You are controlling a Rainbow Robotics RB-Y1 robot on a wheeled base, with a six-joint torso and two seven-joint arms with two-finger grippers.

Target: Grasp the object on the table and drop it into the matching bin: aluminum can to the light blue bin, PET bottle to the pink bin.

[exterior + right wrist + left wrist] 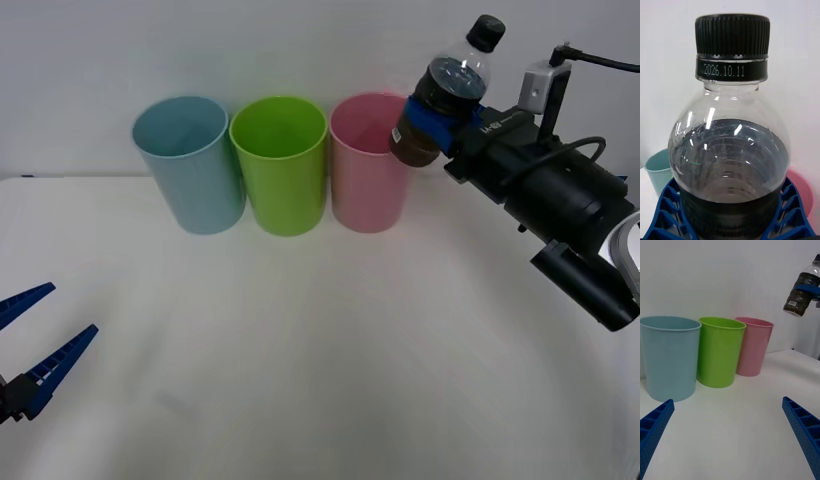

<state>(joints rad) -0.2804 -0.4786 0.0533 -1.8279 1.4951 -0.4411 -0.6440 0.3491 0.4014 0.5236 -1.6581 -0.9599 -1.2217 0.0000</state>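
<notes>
From my station, the right gripper [440,118] is clamped on the bottle [447,92], holding it in the air, tilted with its cap away from the bins, beside and above the rim of the pink bin [367,165]. The three bins stand in a row near the table's [300,340] far edge: blue bin [189,165], green bin [280,165], pink, each just beside the next.

The right wrist view brings me close enough to read white print on the black band under the cap [732,34]: "2026.10.11". It also shows dark liquid filling the bottle to its shoulder, and the blue ribbed fingers [666,210] pressed against both sides of the body. The blue and pink rims peek past the bottle there.

The left wrist view gives what the others do not: the bottle's underside and a clearer look at a small white barcode label on the lower body, too small for me to read.

The left gripper [35,345] waits low by the table's near left corner, fingers spread apart, holding nothing.
</notes>
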